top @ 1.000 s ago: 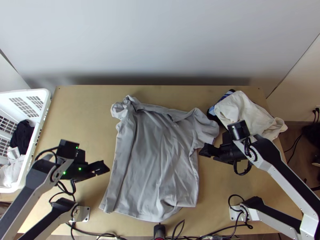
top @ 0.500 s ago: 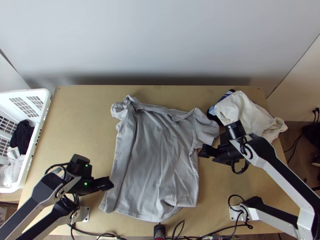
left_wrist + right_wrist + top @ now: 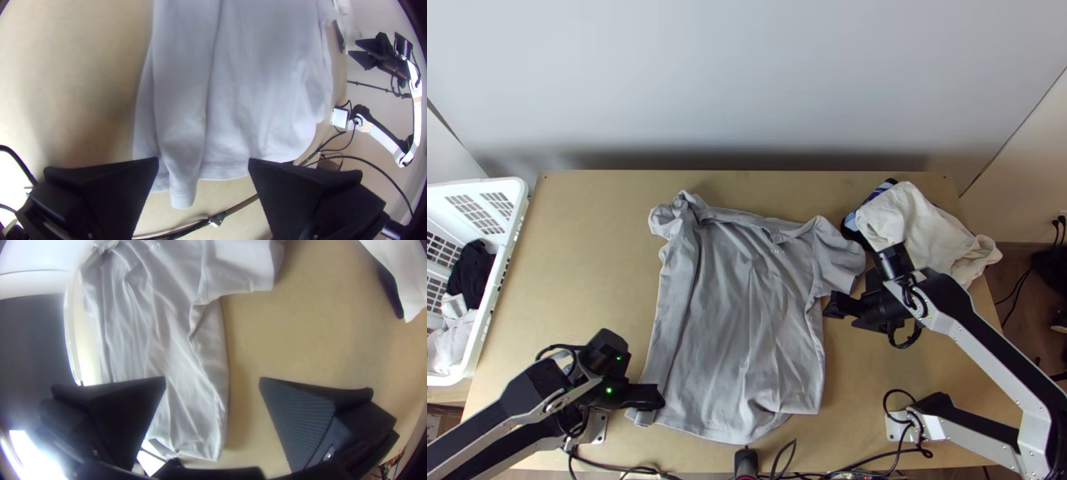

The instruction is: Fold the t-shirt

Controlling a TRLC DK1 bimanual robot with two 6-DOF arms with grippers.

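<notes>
Across the middle of the table (image 3: 587,240) you have the grey t-shirt (image 3: 747,320), front up with its collar toward the far edge and its hem (image 3: 715,434) toward you. Judging by the long strip (image 3: 677,296) lying doubled inward on the left arm's side, you are in the first lengthwise fold, or tidying it. Your left gripper (image 3: 203,158) stands with jaws spread at the strip's hem end, pinching nothing. The next move likely calls for lowering it around that narrow tail (image 3: 182,193), which pokes past the hem, then closing and straightening it; take too little and the layers may slip apart. Your right gripper (image 3: 212,378), also spread and empty, is beside the opposite edge, near the flat sleeve (image 3: 839,256), whose side likely folds in later. The cloth looks like thin, soft jersey, smooth along the strip but rippled with long creases over the body; the far sleeve (image 3: 667,220) is bunched into a small crumpled knot. Against it, your right gripper's wedge-shaped black fingers (image 3: 302,422) show a fine dotted grip.
</notes>
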